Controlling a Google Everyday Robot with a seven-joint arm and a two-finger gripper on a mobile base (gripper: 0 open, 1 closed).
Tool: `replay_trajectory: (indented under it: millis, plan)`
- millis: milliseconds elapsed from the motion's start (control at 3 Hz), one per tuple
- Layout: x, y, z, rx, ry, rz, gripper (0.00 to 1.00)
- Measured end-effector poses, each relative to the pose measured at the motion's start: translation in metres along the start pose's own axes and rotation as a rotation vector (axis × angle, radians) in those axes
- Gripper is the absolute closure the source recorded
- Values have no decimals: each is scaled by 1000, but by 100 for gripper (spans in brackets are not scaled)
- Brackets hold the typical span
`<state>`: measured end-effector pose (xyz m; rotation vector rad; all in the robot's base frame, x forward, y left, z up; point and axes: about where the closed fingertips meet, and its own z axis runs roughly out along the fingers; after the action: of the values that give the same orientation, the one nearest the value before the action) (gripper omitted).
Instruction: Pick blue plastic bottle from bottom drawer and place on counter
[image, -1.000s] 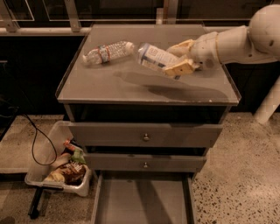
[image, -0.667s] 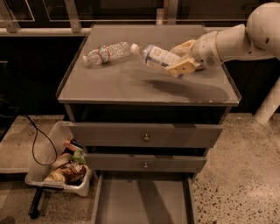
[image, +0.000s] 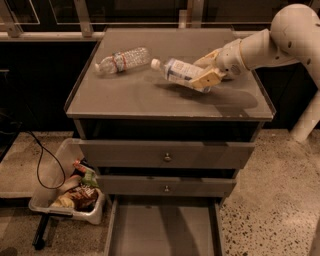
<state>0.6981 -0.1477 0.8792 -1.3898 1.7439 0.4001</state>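
Note:
The blue plastic bottle (image: 176, 71) lies sideways in my gripper (image: 206, 71), white cap pointing left, held a little above the counter (image: 150, 97) near its middle right. The gripper's pale fingers (image: 206, 79) are shut on the bottle's base end. My white arm (image: 270, 45) reaches in from the upper right. The bottom drawer (image: 162, 230) stands pulled open below, its flat grey floor bare.
A crinkly clear bottle with a red-green band (image: 122, 60) lies on the counter's back left. Two upper drawers with round knobs (image: 167, 157) are closed. A white tray of packets (image: 75, 192) sits on the floor left, beside a black cable (image: 42, 165).
My gripper has lowered the blue bottle toward the counter, shifting it a little left and toward the front. Nothing else has moved.

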Motion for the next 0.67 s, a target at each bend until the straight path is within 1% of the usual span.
replay_trajectory:
  millis: [333, 667]
  plan:
    - [1, 3, 17, -60, -1, 0, 100]
    - [1, 4, 17, -63, -1, -1, 94]
